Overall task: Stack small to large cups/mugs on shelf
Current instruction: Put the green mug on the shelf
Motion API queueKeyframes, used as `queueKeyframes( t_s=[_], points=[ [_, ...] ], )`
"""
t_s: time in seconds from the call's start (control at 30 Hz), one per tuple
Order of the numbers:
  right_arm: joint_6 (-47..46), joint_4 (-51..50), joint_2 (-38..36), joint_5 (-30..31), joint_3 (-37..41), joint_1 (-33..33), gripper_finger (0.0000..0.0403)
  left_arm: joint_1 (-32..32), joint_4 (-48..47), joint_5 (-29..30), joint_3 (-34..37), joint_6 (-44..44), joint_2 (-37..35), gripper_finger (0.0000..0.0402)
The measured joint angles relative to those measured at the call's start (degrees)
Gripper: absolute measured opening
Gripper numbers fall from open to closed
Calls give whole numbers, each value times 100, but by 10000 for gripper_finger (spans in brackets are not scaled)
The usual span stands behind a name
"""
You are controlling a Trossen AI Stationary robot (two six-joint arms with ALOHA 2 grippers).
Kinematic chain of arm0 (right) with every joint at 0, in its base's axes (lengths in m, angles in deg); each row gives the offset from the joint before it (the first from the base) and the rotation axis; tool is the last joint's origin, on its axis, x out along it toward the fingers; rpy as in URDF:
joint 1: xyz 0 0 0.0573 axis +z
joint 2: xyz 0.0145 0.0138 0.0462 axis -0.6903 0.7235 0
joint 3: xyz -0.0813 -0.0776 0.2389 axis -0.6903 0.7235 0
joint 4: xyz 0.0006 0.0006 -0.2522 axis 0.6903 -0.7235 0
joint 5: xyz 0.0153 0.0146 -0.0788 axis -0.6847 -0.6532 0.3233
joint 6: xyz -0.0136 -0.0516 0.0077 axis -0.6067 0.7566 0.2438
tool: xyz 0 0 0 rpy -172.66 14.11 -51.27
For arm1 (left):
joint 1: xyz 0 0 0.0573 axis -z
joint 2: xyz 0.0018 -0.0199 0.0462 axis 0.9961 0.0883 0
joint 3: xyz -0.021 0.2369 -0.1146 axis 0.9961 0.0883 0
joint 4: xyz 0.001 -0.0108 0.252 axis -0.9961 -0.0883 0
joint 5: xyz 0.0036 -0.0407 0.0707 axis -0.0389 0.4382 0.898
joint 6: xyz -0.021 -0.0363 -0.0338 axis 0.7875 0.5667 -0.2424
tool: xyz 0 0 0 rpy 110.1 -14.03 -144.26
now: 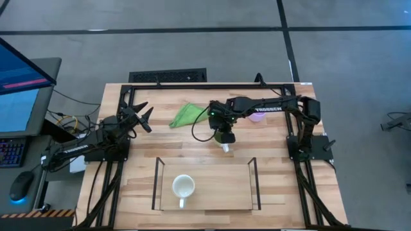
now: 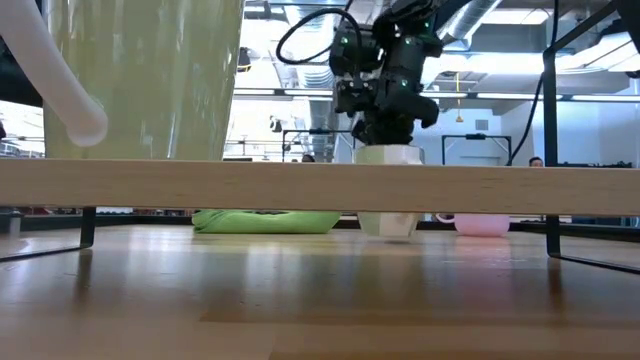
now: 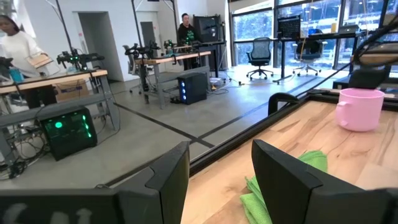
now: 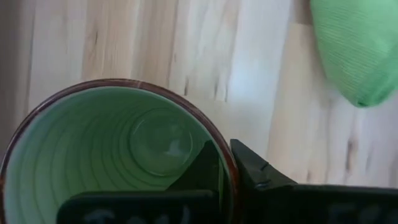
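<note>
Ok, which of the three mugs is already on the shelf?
The white mug, standing upright on the shelf. The green mug is in the right gripper over the table; the pink mug sits on the table.

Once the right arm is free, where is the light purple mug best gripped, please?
Take the light purple mug by its rim wall from above, one finger inside, one outside: it stands upright, mouth open. Choose the side away from its handle, as the right gripper pinches the green mug.

Green cloth (image 1: pixel 187 114) on wooden table (image 1: pixel 192 151) — monitor (image 1: pixel 22 90), keyboard (image 1: pixel 9 153), mouse (image 1: pixel 21 185) alongside
</note>
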Motion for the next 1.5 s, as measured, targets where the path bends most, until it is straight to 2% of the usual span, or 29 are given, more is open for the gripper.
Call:
queueKeyframes(
  t_s=[0.37,0.57,0.8,1.03,1.37,1.5],
  points=[
    [-1333,-1283,-2,265,-1284,630,29,-1,1,1,-2,1,-1,167],
    [-2120,-1467,-1,262,-1706,1122,29,0,0,1,-2,5,-1,167],
    [-2761,-1512,-2,274,-1785,1811,29,-1,0,-1,-1,68,-1,167],
    [-3481,-1345,-2,530,-1784,2364,29,0,2,1,-2,154,-1,167],
    [-3676,-1113,179,538,-1806,2619,29,0,0,-1,0,154,1,167],
    [-3671,-1337,204,528,-1782,2619,29,0,1,-1,0,154,1,167]
  ],
)
